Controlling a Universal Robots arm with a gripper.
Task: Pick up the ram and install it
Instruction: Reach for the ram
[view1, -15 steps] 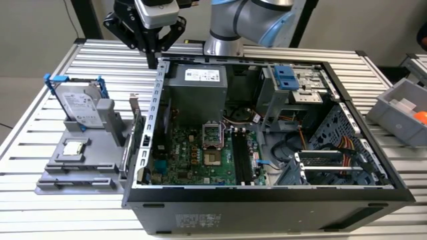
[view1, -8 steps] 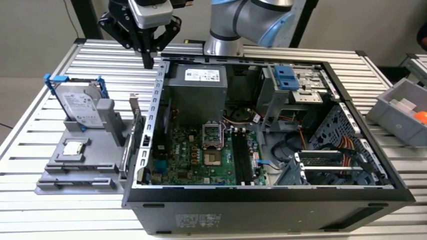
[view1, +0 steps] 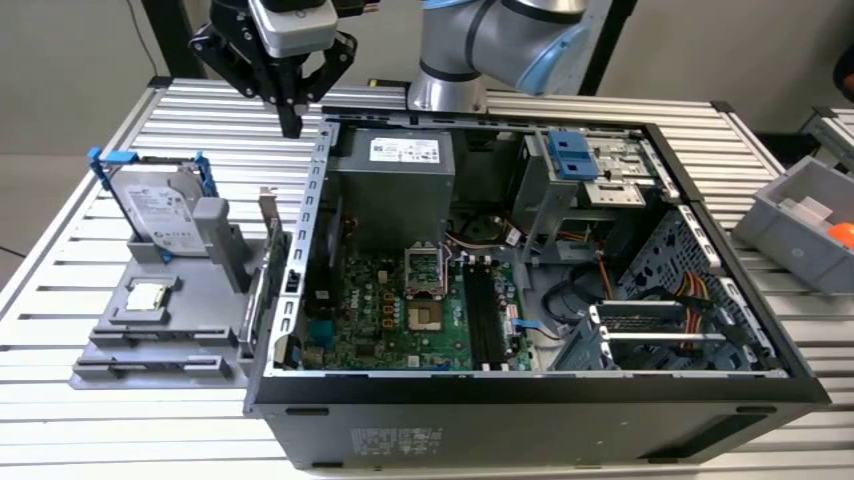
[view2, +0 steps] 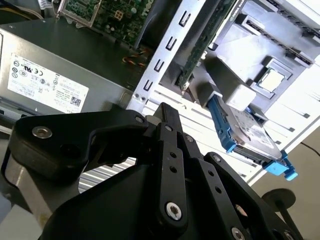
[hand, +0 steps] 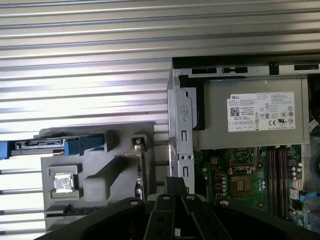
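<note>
Your hand (hand: 175, 181) hangs clenched on nothing over the bench (view1: 200, 110); the ram (view1: 278, 280) stands on edge in its grey holder (view1: 120, 340) beside the computer case (view1: 534, 420).

Silver-grey arm (view1: 447, 60) showing round tube sections, light blue joint cap (view1: 558, 52) catching light. Black gripper (view1: 290, 128) showing matte linkage bars tapering into narrow fingers (view2: 169, 120), silver-grey housing (view1: 296, 28) sitting above. Round silver screws (view2: 173, 211) dotting links, small holes running along bars.
</note>
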